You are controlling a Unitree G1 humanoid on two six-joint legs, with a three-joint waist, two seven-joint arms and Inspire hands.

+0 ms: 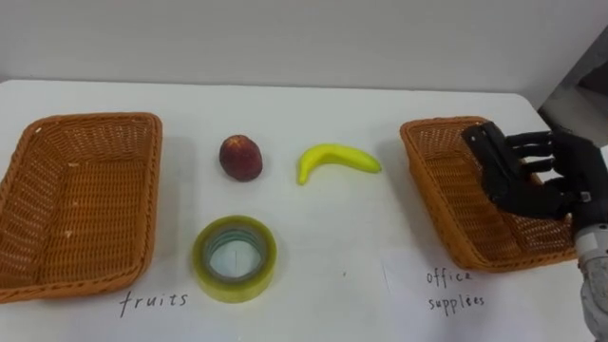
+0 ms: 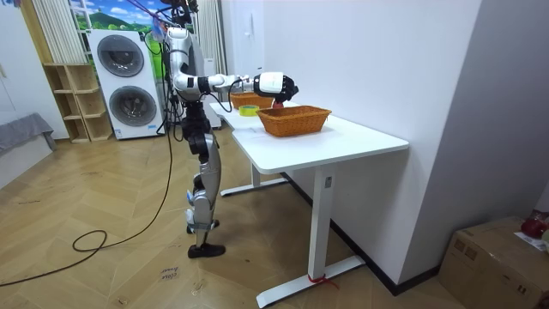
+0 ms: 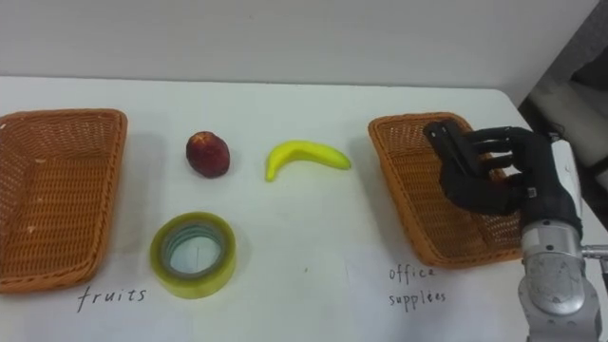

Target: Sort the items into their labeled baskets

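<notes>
My right hand (image 1: 541,180) hovers over the office supplies basket (image 1: 446,185) at the table's right, its fingers curled round a black, boxy object (image 1: 486,147) whose kind I cannot make out against the dark fingers. On the white table lie a red peach (image 1: 240,157), a yellow banana (image 1: 334,160) and a yellow-green roll of tape (image 1: 235,257). The fruits basket (image 1: 85,204) stands at the left with nothing in it. In the room view the right hand (image 2: 283,86) reaches out above the nearer basket (image 2: 294,118).
Handwritten labels sit on the table's front edge, "fruits" (image 1: 152,301) and "office supplies" (image 1: 454,289). I stand at the table's long side, with a white wall behind it. Washing machines (image 2: 129,81) and a shelf stand behind me.
</notes>
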